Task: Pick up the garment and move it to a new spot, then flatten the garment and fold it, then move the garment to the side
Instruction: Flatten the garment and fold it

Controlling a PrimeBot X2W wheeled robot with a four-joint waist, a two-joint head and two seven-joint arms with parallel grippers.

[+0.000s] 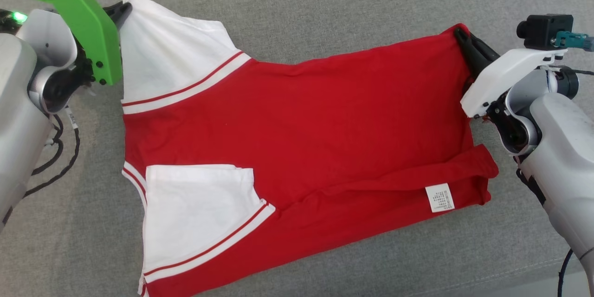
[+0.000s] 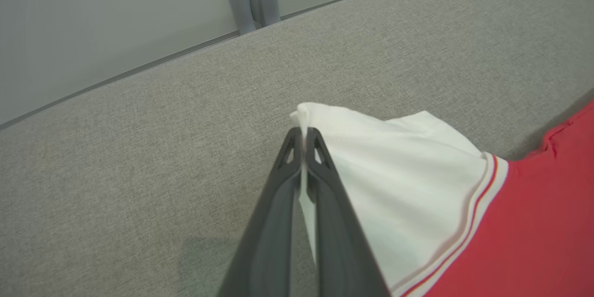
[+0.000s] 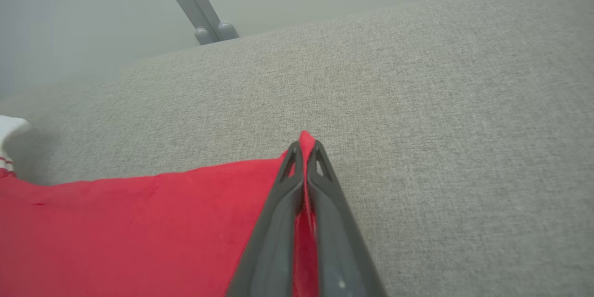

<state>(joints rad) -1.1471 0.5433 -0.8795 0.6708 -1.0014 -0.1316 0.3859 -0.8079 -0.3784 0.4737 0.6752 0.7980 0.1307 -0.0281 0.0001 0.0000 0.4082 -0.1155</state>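
Left gripper fingers pinch the white sleeve, right gripper fingers the red corner, seemingly to fold the garment's far side over toward the near side.

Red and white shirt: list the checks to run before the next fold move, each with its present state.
1. Left gripper shut on the far white sleeve: ok.
2. Right gripper shut on the far red corner of the shirt: ok.
3. Shirt lying flat on the grey surface: not ok; the near hem is turned over, care label showing.
4. Near white sleeve folded in over the red body: ok.
5. Layers caught in each grip: cannot tell.
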